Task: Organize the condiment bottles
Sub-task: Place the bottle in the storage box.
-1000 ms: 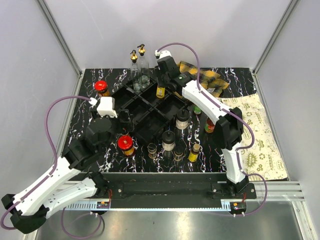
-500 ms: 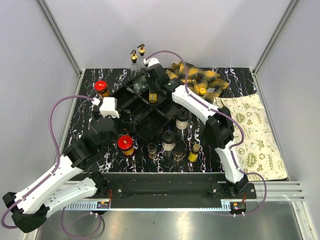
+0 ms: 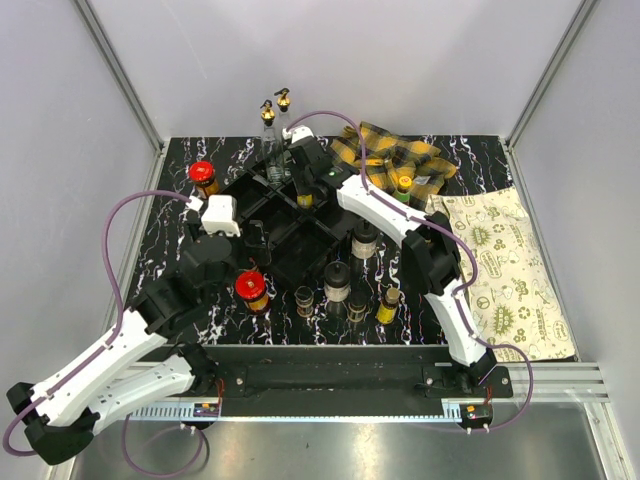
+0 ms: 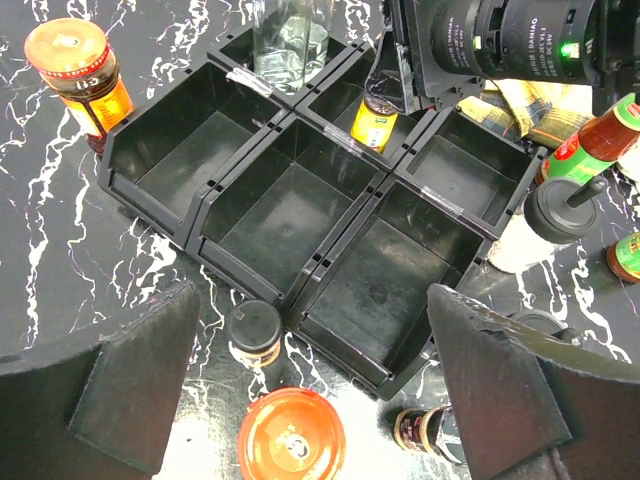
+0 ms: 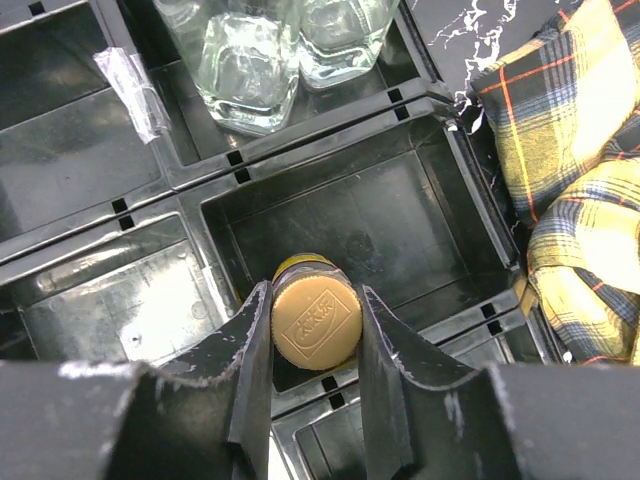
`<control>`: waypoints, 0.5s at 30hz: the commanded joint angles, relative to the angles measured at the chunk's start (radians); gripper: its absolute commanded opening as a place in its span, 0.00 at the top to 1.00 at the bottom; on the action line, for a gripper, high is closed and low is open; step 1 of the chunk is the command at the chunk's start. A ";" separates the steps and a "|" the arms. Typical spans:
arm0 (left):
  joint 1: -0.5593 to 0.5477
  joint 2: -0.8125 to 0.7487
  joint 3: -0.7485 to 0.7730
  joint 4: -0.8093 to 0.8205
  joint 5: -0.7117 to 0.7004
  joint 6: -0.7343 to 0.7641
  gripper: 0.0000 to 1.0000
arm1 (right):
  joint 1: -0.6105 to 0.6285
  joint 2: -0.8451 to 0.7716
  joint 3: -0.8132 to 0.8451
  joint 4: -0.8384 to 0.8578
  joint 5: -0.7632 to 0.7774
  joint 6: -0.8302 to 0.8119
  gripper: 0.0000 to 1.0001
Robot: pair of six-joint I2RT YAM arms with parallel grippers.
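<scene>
right tool [image 5: 315, 300] clamps yellow-capped bottle [image 5: 316, 322] inside a black tray [image 5: 300, 142] compartment.

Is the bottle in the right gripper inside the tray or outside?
Inside. The right gripper holds the yellow-capped bottle upright within a tray compartment, walls around it.

yellow-capped bottle [image 5: 315, 318]: embossed mark on the cap, letters not legible
red bottle [image 4: 590, 150]: white print on green label, too small to read
right arm [image 4: 520, 45]: white lettering on black housing, unreadable
</scene>
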 commanded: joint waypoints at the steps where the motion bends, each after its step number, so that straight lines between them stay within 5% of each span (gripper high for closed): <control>1: 0.005 0.002 -0.007 0.041 -0.029 -0.010 0.01 | 0.017 -0.023 0.013 0.089 0.024 0.020 0.88; 5: 0.005 -0.003 -0.007 0.040 -0.026 -0.013 0.01 | 0.017 -0.023 0.018 0.065 0.021 0.029 0.65; 10: 0.005 -0.012 0.001 0.032 -0.023 -0.014 0.01 | 0.017 -0.003 0.045 0.023 0.019 0.026 0.54; 15: 0.005 -0.010 -0.001 0.032 -0.023 -0.012 0.01 | 0.015 0.010 0.070 -0.005 0.025 0.029 0.30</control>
